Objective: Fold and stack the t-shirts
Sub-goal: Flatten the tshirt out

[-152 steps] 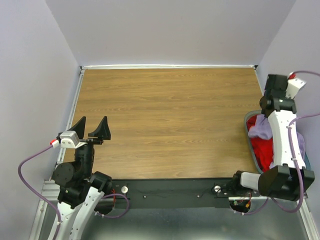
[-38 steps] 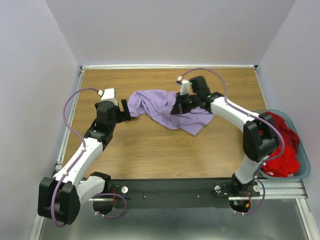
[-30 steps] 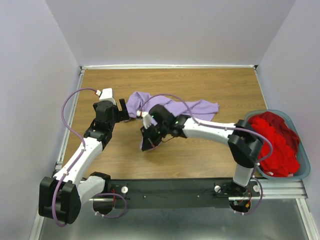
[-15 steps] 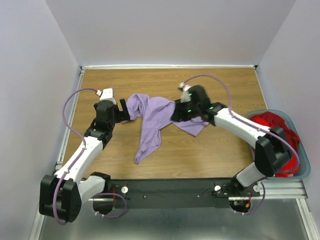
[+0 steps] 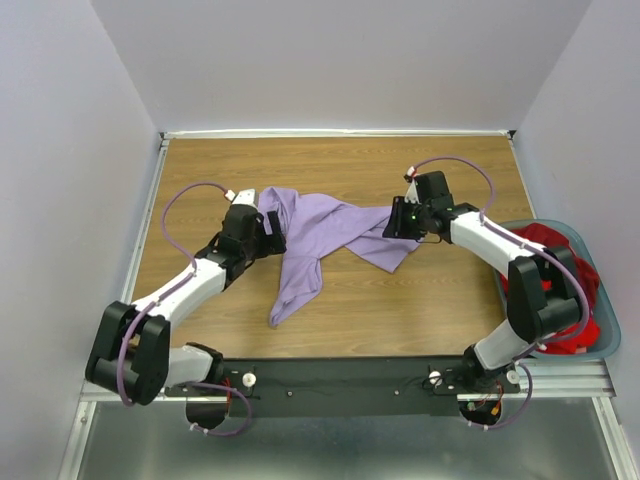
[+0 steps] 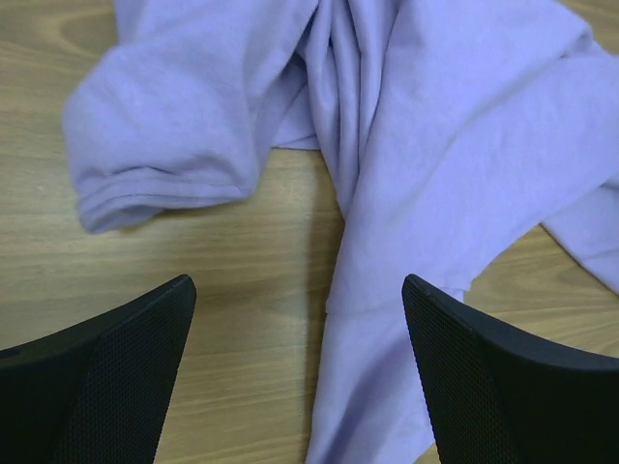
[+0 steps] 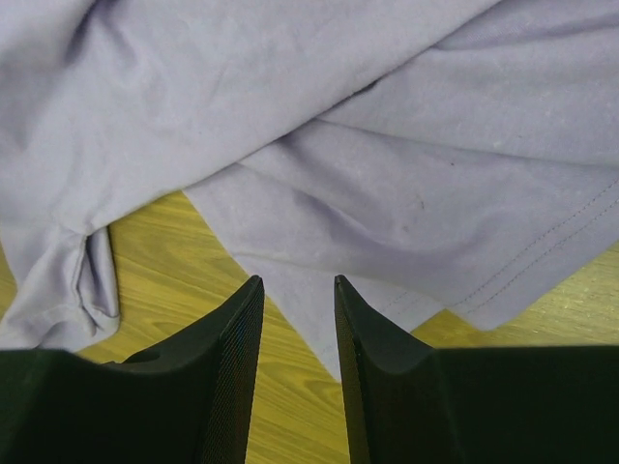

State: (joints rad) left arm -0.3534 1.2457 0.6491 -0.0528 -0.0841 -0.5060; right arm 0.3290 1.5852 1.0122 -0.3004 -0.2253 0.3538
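Observation:
The lavender t-shirt (image 5: 330, 225) lies crumpled mid-table, with one long strip trailing toward the near edge. My left gripper (image 5: 272, 232) hovers at its left side. In the left wrist view the gripper (image 6: 297, 290) is wide open over wood and a fold of the shirt (image 6: 435, 145), and holds nothing. My right gripper (image 5: 393, 222) is at the shirt's right part. Its jaws (image 7: 296, 285) stand narrowly apart above a hem corner of the cloth (image 7: 290, 116), pinching nothing. The red t-shirt (image 5: 580, 270) is bunched in the basket.
A teal-grey basket (image 5: 608, 340) sits at the table's right near corner, and my right arm's elbow reaches over it. Bare wooden tabletop (image 5: 350, 160) surrounds the lavender shirt, with walls close on three sides.
My right gripper let go of the shirt strip it had dragged toward the near edge, then moved back to the shirt's right side. My left gripper slid right to the shirt's left edge.

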